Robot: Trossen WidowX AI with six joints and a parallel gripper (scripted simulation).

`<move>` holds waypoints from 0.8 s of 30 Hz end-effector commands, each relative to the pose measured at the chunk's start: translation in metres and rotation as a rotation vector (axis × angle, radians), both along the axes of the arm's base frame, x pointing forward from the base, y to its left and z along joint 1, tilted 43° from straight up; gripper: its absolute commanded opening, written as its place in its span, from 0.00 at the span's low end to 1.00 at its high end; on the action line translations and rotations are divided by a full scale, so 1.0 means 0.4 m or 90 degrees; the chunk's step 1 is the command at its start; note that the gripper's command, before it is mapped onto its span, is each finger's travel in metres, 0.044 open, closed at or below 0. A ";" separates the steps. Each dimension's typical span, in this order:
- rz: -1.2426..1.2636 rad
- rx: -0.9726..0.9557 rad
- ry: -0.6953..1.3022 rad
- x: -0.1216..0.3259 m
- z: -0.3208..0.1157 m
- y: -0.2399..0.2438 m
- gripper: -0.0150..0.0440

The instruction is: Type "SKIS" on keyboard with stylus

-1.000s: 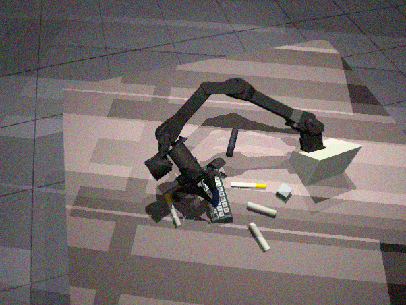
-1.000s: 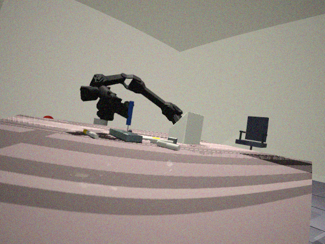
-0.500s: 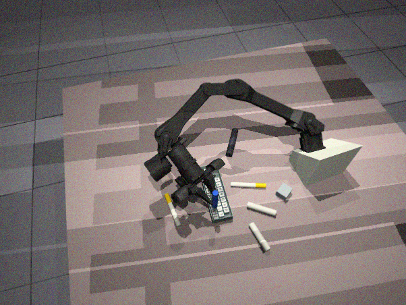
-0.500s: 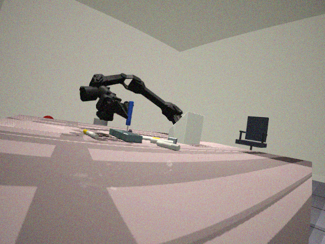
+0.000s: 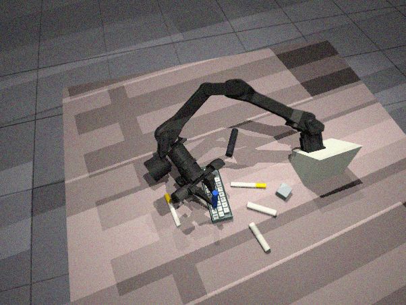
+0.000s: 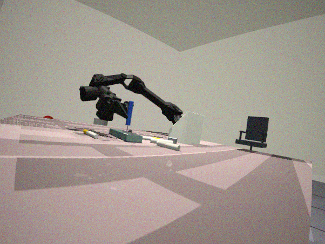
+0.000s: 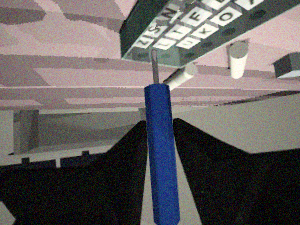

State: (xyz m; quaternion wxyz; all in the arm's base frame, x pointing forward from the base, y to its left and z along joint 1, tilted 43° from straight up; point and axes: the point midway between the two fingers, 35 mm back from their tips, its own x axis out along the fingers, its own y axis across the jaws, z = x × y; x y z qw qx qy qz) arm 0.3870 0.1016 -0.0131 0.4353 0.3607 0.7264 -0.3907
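I have my gripper (image 5: pixel 212 196) (image 6: pixel 128 110) (image 7: pixel 159 125) closed on the blue stylus (image 5: pixel 214 199) (image 6: pixel 129 113) (image 7: pixel 161 154), which I hold nearly upright over the keyboard (image 5: pixel 226 215) (image 6: pixel 125 135) (image 7: pixel 175 58), its thin tip pointing down at the keys near the Z, S and L end, though I cannot tell whether it touches one. Beside the keyboard, on the side toward the arm's pale base block (image 5: pixel 313 169) (image 6: pixel 190 129), I see a yellow-ended white marker (image 5: pixel 244 185) and a small grey cube (image 5: pixel 284 191) (image 6: pixel 173 140) (image 7: pixel 289 66), the cube farther from the keyboard than the marker.
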 end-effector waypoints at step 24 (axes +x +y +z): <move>0.004 -0.001 -0.001 0.001 -0.024 -0.023 0.39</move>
